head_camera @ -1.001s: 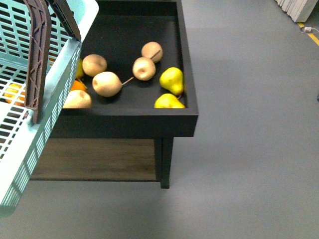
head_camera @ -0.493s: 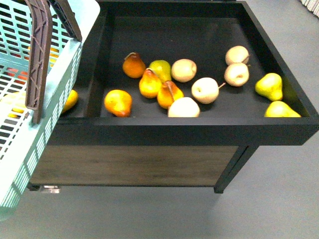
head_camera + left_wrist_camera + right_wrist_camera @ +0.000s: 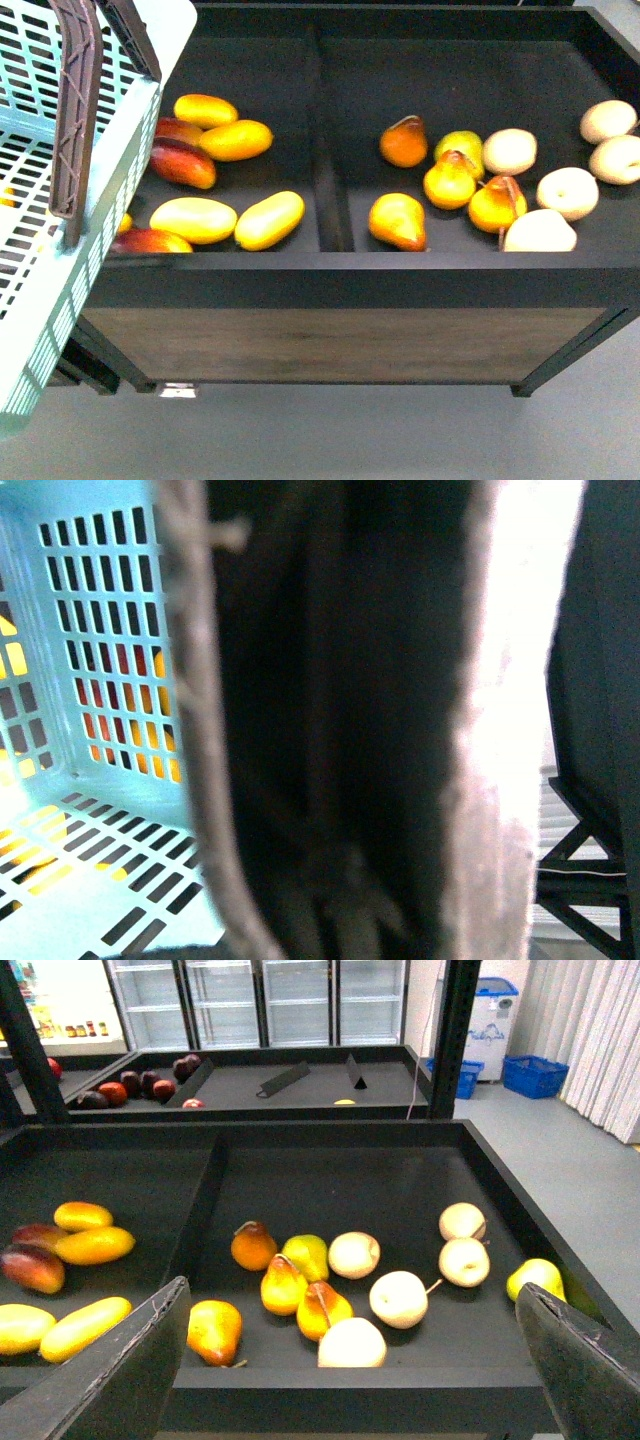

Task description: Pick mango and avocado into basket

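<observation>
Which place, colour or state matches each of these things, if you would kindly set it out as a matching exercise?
Things:
1. red mango
2. orange pear
3. basket
4. right gripper

Matches:
A. open, holding nothing
B. light turquoise
C. left compartment of the bin
D. right compartment of the bin

Pairs: 1-C, 2-D, 3-B, 4-A.

a black divided bin (image 3: 350,275) holds yellow mangoes (image 3: 237,140), a deep red mango (image 3: 183,163), pears (image 3: 398,220) and, seemingly, apples (image 3: 567,192).
</observation>
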Robot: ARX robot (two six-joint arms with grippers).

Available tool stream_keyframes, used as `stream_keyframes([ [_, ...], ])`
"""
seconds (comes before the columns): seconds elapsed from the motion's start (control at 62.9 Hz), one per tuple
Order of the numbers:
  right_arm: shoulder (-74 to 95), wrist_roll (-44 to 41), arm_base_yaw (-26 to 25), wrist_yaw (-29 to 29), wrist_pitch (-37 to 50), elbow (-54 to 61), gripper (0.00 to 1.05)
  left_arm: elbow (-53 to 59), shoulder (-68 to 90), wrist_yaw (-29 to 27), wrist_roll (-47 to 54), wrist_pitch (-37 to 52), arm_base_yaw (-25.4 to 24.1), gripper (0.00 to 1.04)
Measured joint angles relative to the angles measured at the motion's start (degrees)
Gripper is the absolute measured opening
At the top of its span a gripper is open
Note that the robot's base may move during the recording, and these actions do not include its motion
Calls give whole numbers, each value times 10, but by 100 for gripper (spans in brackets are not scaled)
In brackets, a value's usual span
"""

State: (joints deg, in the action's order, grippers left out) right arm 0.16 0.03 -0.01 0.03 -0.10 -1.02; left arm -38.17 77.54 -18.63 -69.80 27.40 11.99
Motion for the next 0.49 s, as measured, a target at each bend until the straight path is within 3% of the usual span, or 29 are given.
stream_keyframes([
  [0.493,0,0,0,0,0,0,96,0,0,1,1,0,0,13],
])
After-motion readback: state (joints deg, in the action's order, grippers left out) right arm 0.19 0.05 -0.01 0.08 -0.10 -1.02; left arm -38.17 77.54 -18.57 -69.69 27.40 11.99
